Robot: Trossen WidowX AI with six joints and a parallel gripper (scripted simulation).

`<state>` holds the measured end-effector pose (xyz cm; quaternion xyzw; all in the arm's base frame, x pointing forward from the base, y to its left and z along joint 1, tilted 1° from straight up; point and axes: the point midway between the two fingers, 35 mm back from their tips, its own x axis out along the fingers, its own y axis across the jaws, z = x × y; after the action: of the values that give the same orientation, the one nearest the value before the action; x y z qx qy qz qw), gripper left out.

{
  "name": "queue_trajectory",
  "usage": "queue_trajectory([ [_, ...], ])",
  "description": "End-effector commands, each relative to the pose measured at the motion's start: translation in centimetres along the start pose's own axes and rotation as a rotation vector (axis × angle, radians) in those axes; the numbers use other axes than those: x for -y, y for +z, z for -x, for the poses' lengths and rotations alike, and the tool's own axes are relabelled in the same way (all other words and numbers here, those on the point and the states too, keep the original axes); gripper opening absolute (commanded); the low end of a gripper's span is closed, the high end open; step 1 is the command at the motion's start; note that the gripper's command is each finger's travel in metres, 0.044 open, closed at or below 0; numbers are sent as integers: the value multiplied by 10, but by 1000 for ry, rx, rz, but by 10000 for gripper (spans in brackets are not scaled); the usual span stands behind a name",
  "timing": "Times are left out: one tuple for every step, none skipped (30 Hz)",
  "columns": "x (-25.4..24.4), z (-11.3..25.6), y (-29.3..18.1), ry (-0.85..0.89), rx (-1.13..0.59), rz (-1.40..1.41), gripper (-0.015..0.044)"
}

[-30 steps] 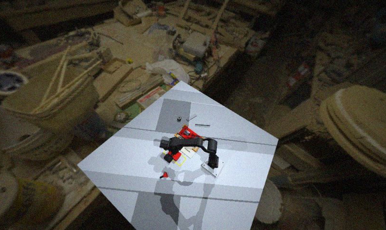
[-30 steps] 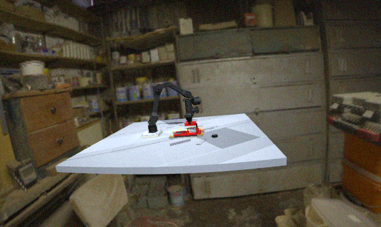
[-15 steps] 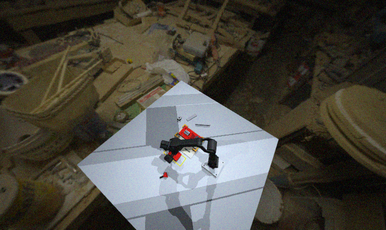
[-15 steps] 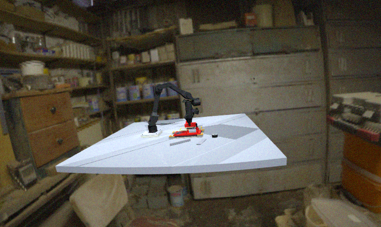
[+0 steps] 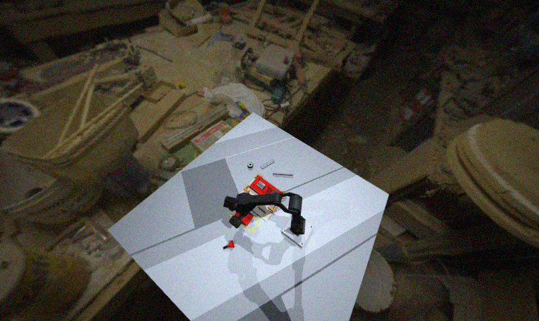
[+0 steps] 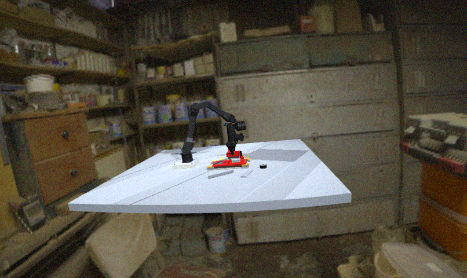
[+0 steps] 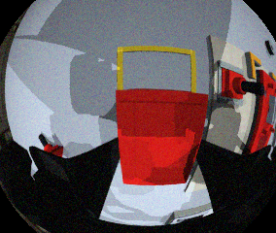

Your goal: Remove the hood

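Note:
The hood (image 7: 159, 160) (image 5: 247, 219) is a red box-like part. My gripper (image 7: 159, 143) is shut on it, with one dark finger at each side. In the exterior view the gripper (image 6: 232, 153) points down behind the car. The marked area is a yellow outline (image 7: 155, 49) (image 5: 255, 225). The hood covers its near part in the wrist view, and its far part shows beyond the hood. Whether the hood touches the table cannot be told. The toy car (image 5: 264, 185) (image 6: 229, 164) (image 7: 260, 122), red and off-white with orange corners, lies beside the hood, partly under the arm in the top view.
A small red part with a black rod (image 5: 229, 244) (image 7: 54, 149) lies on the other side of the outline from the car. A black wheel (image 5: 250, 164) (image 6: 262, 166) and two grey bars (image 5: 267, 164) (image 5: 282, 174) lie beyond the car. A red block with a black rod (image 7: 231, 83) stands at the car.

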<state>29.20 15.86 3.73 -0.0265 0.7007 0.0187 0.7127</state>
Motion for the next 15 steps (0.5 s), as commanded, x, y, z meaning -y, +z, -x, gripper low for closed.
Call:
queue_trajectory([
  [0,-2,0,4,0,-3,0],
  [0,-3,0,4,0,-3,0],
  [0,-3,0,4,0,-3,0],
  [0,-4,0,4,0,-3,0],
  [0,-4,0,4,0,-3,0],
  [0,-5,0,4,0,-3,0],
  [0,-5,0,4,0,-3,0],
  [0,-6,0,4,0,-3,0],
  [0,-6,0,4,0,-3,0],
  [0,-7,0,4,0,-3,0],
  [0,-7,0,4,0,-3,0],
  [0,-8,0,4,0,-3,0],
  [0,-8,0,4,0,-3,0],
  [0,-9,0,4,0,-3,0],
  [0,-9,0,4,0,-3,0],
])
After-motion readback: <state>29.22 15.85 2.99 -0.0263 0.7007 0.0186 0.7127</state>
